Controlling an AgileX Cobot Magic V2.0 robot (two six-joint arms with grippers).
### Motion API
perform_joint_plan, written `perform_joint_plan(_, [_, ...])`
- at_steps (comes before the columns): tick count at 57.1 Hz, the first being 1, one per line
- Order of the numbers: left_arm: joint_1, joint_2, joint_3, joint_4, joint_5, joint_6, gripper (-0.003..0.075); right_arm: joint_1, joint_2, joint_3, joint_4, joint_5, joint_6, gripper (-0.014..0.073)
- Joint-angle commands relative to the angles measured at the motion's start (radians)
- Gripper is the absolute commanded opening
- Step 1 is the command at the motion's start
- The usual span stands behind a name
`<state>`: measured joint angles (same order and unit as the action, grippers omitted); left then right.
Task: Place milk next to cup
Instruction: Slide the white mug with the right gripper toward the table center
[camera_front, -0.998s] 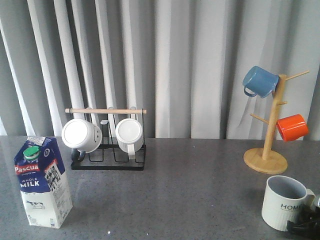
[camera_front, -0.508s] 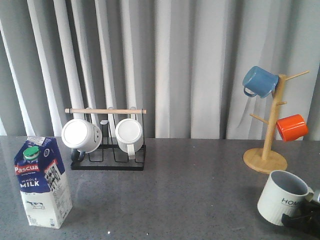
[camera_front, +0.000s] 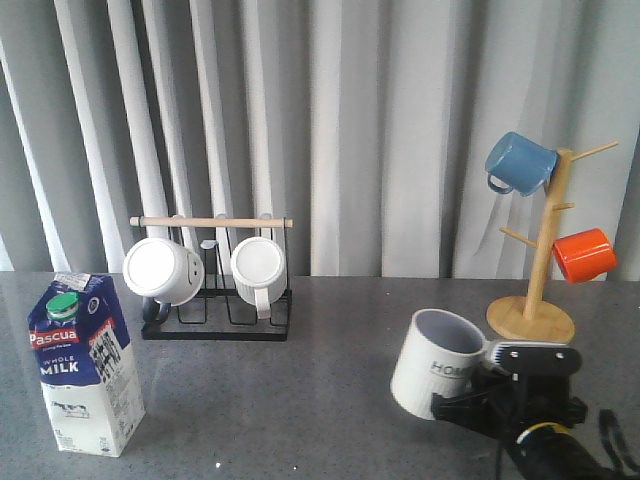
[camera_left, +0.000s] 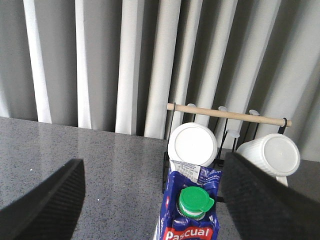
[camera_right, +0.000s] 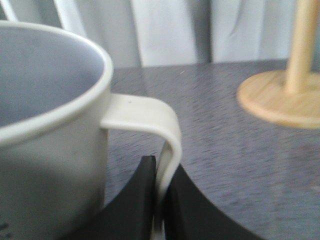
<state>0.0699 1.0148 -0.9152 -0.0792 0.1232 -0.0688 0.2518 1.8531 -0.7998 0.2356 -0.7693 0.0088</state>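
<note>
At table's right: right gripper (camera_right: 159, 200) clamps cup (camera_front: 437, 365) handle, tilted | left gripper (camera_left: 150, 200) spread facing milk (camera_front: 85, 365)

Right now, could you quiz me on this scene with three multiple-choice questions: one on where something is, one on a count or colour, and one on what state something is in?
1. Where does the milk carton stand in the front view?
A. at the table's left side
B. beside the wooden mug tree
C. inside the wire rack

2. How many mugs hang on the wooden mug tree?
A. none
B. two
C. four

3. What is happening to the HOME cup?
A. it hangs on the mug tree
B. it lies upside down on the table
C. the right gripper pinches its handle and it is tilted

Answers: 1 A, the carton is at far left, well away from tree and rack. 2 B, one blue mug and one orange mug hang there. 3 C, the right wrist view shows black fingers closed on either side of the handle.
</note>
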Motion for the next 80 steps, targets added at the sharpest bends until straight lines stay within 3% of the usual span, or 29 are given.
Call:
perform_joint_plan(1, [-0.002, -0.014, -0.035, -0.008, -0.071, -0.003, 0.0533, 0.085, -0.025, -0.085, 0.109, -0.005, -0.1, -0.0004])
perform_joint_plan(13, [-0.002, -0.014, -0.035, -0.008, -0.071, -0.003, 0.0533, 0.224, 0.055, -0.181, 0.229, 0.017, -0.217, -0.0004])
perform_joint_plan(29, [-0.002, -0.014, -0.035, -0.008, -0.071, -0.003, 0.0533, 0.295, 0.124, -0.228, 0.465, -0.018, -0.471, -0.0004])
perform_joint_plan(63, [-0.002, -0.014, -0.035, -0.008, -0.071, -0.003, 0.0533, 0.303, 0.1, -0.22, 0.468, -0.013, -0.498, 0.0043])
perform_joint_plan(80, [-0.002, -0.014, -0.035, -0.008, -0.071, -0.003, 0.0533, 0.303, 0.069, -0.22, 0.461, 0.016, -0.498, 0.0195])
